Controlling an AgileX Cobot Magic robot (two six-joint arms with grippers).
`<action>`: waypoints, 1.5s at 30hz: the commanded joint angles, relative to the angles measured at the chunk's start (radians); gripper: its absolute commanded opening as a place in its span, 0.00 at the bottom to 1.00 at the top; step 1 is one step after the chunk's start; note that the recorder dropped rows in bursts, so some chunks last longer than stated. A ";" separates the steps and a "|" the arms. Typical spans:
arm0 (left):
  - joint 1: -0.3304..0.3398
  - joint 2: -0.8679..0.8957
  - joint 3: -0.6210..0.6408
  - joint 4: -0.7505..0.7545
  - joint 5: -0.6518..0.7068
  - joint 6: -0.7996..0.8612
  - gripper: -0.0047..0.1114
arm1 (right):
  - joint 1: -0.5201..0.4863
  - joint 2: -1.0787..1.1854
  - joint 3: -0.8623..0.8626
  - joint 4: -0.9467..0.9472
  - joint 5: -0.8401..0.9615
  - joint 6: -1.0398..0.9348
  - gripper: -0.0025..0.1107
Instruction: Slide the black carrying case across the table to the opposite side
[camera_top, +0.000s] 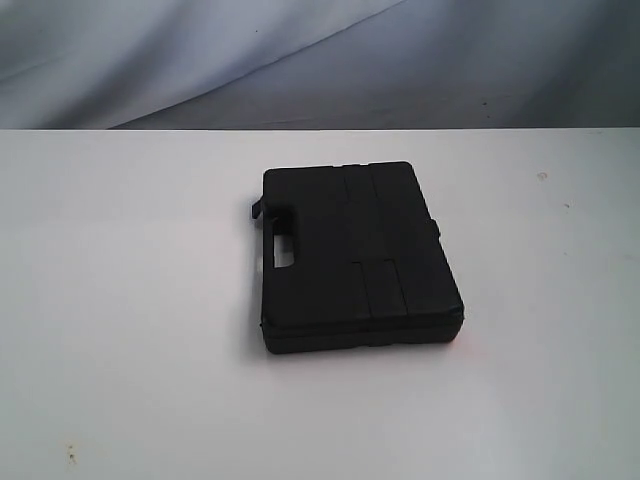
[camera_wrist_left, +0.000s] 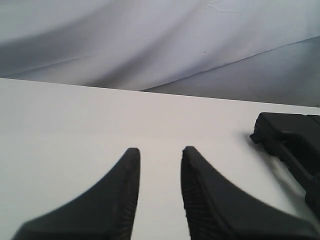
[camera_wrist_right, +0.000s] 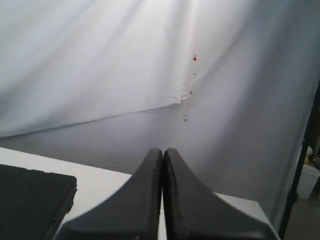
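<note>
The black carrying case (camera_top: 355, 255) lies flat near the middle of the white bench (camera_top: 120, 300), its handle edge toward the left of the exterior view. The left gripper (camera_wrist_left: 161, 150) is over bare bench, apart from the case, its jaws spread and empty. The right gripper (camera_wrist_right: 163, 151) has its jaws pressed together and empty, near a case corner. A white cloth (camera_top: 300, 60) hangs behind.

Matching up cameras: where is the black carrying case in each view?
Exterior view: black carrying case flat at the centre of the table.
Left wrist view: case cut off at the frame edge, beside the open left gripper.
Right wrist view: one case corner, beside the shut right gripper.
Shared landmark: table's far edge against the draped white cloth.
</note>
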 joint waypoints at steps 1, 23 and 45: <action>0.003 -0.005 0.004 0.005 -0.003 -0.005 0.29 | -0.005 -0.007 0.063 0.081 -0.044 -0.080 0.02; 0.003 -0.005 0.004 0.005 -0.003 -0.005 0.29 | -0.164 -0.007 0.166 0.175 -0.165 -0.191 0.02; 0.003 -0.005 0.004 0.005 -0.003 -0.005 0.29 | -0.167 -0.007 0.166 0.168 -0.004 -0.059 0.02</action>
